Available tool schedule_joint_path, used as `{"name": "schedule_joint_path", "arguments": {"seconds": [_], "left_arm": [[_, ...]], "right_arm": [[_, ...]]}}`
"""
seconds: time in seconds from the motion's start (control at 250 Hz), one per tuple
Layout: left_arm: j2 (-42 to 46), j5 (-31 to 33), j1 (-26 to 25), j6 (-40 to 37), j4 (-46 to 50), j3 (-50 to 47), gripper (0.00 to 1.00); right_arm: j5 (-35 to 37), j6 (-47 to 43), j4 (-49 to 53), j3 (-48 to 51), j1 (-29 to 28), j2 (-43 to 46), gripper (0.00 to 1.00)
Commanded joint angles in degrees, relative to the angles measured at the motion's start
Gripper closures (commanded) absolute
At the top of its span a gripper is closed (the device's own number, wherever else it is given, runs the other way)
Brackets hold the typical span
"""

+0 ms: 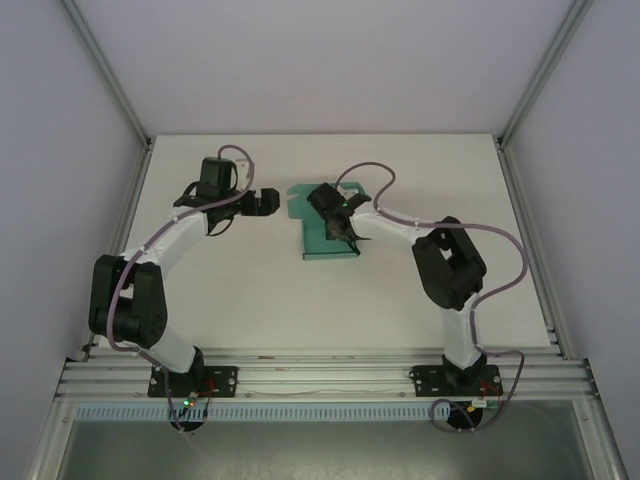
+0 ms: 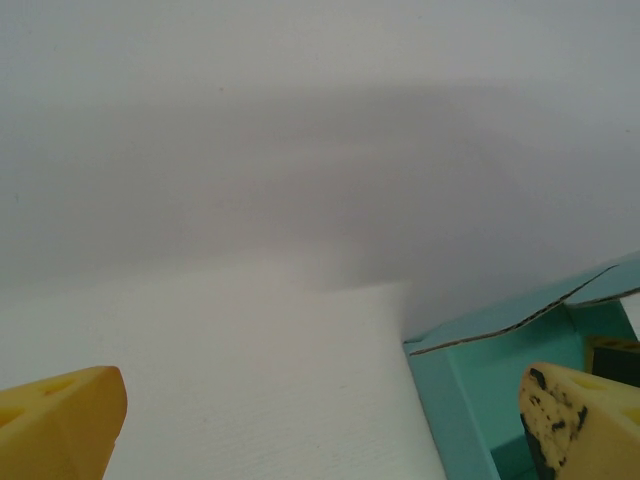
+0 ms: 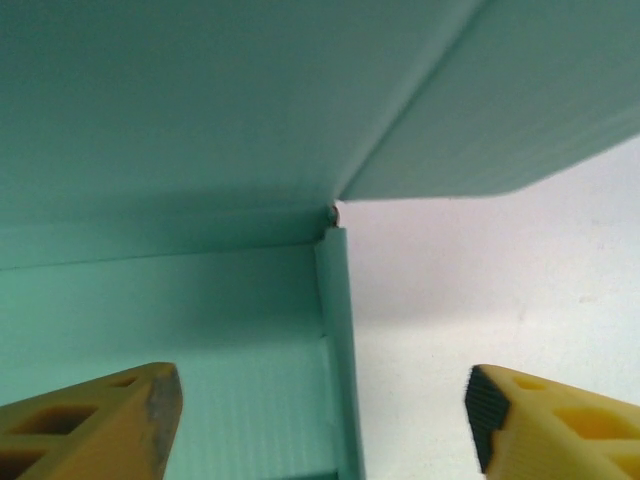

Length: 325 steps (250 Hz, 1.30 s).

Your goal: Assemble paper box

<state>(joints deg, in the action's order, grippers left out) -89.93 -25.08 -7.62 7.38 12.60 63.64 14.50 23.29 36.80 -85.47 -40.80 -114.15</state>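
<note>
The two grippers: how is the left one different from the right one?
The left gripper sits beside the paper box, mostly over bare table; the right gripper is down over the box. The left gripper has a box corner by one of its fingers; the right gripper straddles a folded box wall. Both are open and yellow-tipped.

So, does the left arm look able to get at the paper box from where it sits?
Probably yes. The left gripper is open just beside the paper box, at its left edge, with bare table between them. The right gripper sits further right on the box, away from that approach.
</note>
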Motion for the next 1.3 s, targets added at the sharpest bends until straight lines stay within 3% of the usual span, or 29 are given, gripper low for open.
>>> {"name": "schedule_joint_path", "arguments": {"seconds": [0.0,0.096,0.2,0.28,0.368,0.532,0.64,0.839,1.151,1.295], "left_arm": [[0.59,-3.05,-0.01,-3.02,-0.52,2.20,0.00],[0.73,-4.97,-0.03,-5.21,-0.34,3.29,0.00],[-0.21,-8.68,-0.03,-8.01,0.77,5.11,0.00],[-1.66,-13.86,-0.11,-11.98,2.41,6.59,0.00],[-3.96,-17.83,-0.53,-16.96,4.93,8.55,0.00],[-9.48,-17.77,-2.77,-28.26,14.88,15.58,0.01],[-12.94,-15.56,-3.36,-32.08,19.02,19.58,0.07],[-18.74,-15.30,-3.68,-36.96,26.93,27.29,0.23],[-21.93,-14.58,-4.15,-41.60,31.28,31.57,0.44],[-24.28,-14.81,-4.35,-43.35,34.33,34.71,0.46]], "right_arm": [[-0.66,-2.09,-3.98,2.32,0.73,5.24,0.19],[-1.35,-5.02,-6.71,5.25,2.23,9.62,0.07],[-3.78,-11.26,-12.32,10.12,4.16,15.80,0.00],[-9.35,-17.89,-18.31,14.16,6.40,20.28,0.00],[-20.73,-26.61,-21.66,15.89,10.03,23.06,0.00],[-36.42,-40.66,-10.74,5.87,15.50,18.28,0.00],[-43.24,-48.80,-6.14,0.04,18.50,12.87,0.03],[-51.87,-58.26,4.96,-12.79,22.69,3.37,0.23],[-52.84,-64.33,14.74,-19.68,23.29,-1.52,0.62],[-52.22,-64.67,15.67,-20.17,23.43,-2.13,0.75]]}}
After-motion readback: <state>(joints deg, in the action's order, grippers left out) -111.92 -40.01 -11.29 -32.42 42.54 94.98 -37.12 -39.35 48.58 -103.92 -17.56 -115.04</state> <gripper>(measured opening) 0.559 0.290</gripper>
